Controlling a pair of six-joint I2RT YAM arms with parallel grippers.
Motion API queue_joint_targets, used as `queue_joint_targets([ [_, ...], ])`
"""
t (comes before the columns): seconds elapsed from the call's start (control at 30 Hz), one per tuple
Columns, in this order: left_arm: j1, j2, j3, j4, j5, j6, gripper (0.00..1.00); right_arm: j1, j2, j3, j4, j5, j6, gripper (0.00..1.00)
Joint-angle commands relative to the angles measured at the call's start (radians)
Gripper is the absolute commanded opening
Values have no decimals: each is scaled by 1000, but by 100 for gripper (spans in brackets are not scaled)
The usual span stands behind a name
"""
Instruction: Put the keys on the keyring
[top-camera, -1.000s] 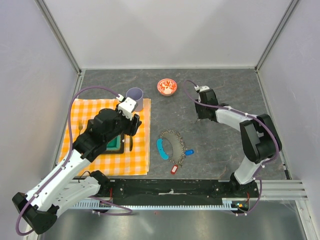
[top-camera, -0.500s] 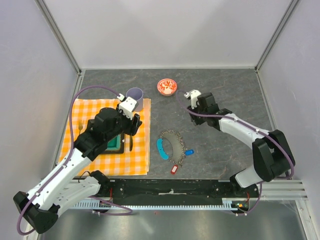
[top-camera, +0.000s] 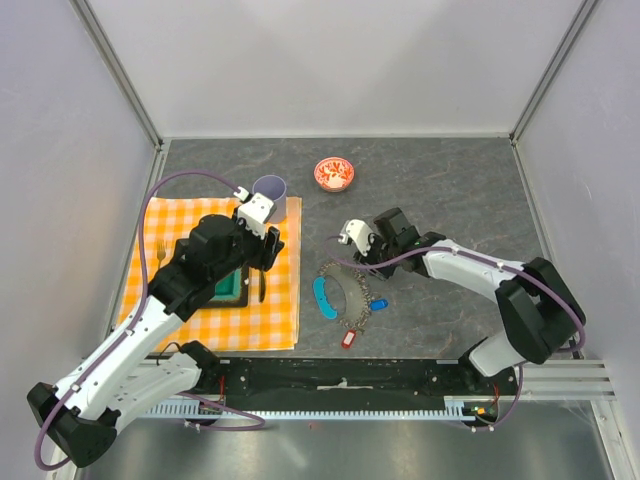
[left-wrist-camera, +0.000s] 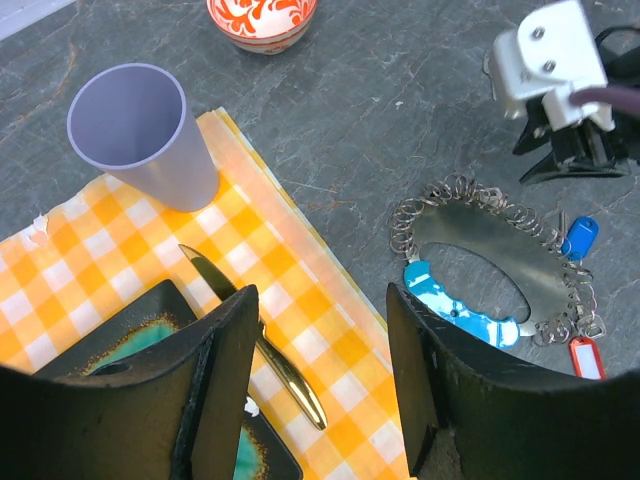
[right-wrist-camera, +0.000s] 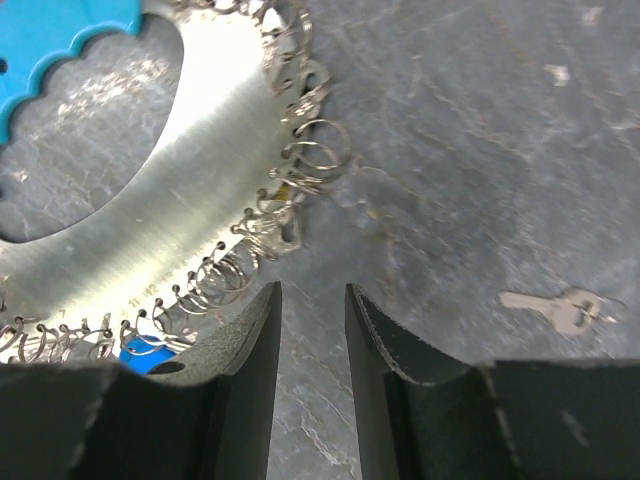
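The large grey metal keyring (top-camera: 355, 292), a flat oval loop fringed with small wire rings and carrying a light-blue crescent-shaped plastic piece (top-camera: 323, 297), is lying flat on the dark stone-patterned table (top-camera: 450, 190), just right of the orange-and-white checked cloth (top-camera: 180, 225). A blue-tagged key (top-camera: 378, 304) and a red-tagged key (top-camera: 348, 339) are resting at its near right edge, while a small silvery key (right-wrist-camera: 560, 308) is lying loose on the table, apart from the loop. The right end effector (right-wrist-camera: 311, 295) is hanging low at the loop's far rim, its fingers standing a narrow gap apart and pinching nothing; whether they are touching the wire rings I cannot tell. The left end effector (left-wrist-camera: 320, 300) is hovering over the cloth above a gold-handled table knife (left-wrist-camera: 280, 370) beside a green square plate (top-camera: 228, 288), its fingers spread wide and empty. A lilac plastic cup (left-wrist-camera: 140, 130) is standing upright on the cloth's far corner, and a small red patterned bowl (top-camera: 334, 174) is sitting farther back.
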Motion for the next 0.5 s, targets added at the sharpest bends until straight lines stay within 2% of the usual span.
queue_joint_targets([
  [0.0, 5, -10, -4, 27, 16, 6, 61, 16, 57, 37, 15, -110, -87, 39],
  [0.33, 5, -8, -5, 26, 16, 8, 61, 21, 140, 81, 27, -159, -113, 38],
  [0.47, 6, 1, -5, 26, 16, 8, 61, 21, 145, 80, 29, -194, -110, 31],
])
